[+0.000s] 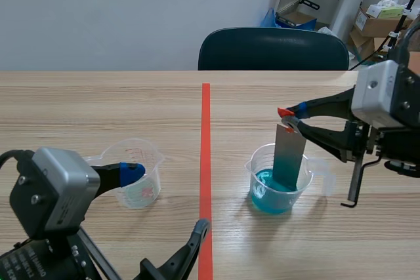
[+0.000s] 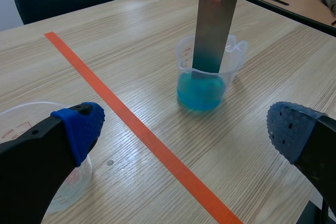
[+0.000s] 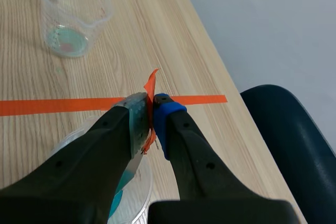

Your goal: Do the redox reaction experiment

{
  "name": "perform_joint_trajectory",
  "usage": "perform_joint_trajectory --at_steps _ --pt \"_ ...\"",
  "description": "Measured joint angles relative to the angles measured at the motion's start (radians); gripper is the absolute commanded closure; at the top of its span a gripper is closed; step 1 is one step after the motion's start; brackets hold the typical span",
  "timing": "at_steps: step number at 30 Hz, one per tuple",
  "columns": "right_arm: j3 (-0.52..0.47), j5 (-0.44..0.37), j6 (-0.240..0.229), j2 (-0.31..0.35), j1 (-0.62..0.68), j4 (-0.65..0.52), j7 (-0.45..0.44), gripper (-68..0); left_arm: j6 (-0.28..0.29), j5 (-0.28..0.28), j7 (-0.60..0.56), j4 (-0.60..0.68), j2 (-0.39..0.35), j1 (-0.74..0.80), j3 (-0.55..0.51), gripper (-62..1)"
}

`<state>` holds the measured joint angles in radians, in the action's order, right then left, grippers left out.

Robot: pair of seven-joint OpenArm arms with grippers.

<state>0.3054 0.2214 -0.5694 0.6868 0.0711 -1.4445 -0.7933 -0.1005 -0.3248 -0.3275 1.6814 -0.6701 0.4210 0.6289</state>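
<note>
Up close, right hand (image 3: 153, 113) pinches the strip (image 1: 289, 155); scene view shows it dipped, left hand (image 1: 167, 199) agape.

The left gripper (image 2: 186, 129) was held above the table with its fingers spread wide apart; the right gripper (image 3: 152, 109) was raised, level, and clamped on a metal strip (image 1: 289, 159).

A flat grey metal strip (image 1: 289, 159) stands nearly upright in a clear plastic measuring beaker (image 1: 262, 191). Its lower end is dipped in the blue liquid (image 1: 269, 200) that fills the beaker's lower part. The right pincer (image 1: 287, 118) pinches an orange tab (image 1: 285, 111) at the strip's top edge. This beaker stands on the tabletop (image 1: 98, 109), right of the orange tape line (image 1: 206, 162). A 2nd clear beaker (image 1: 139, 185), with red printed markings and a spout, stands upright left of the line.
</note>
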Motion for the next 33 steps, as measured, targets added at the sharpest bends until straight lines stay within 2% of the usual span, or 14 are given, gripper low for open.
perform_joint_trajectory --at_steps 2,33 --pt "0.003 0.0 0.0 -0.006 -0.005 0.019 -0.021 -0.8 0.0 0.0 0.0 0.0 0.0 0.0 0.0 -62.3" --pt "0.003 0.0 0.0 -0.011 -0.01 0.024 -0.021 -0.8 0.0 0.0 0.0 0.0 0.0 0.0 0.0 -62.3"
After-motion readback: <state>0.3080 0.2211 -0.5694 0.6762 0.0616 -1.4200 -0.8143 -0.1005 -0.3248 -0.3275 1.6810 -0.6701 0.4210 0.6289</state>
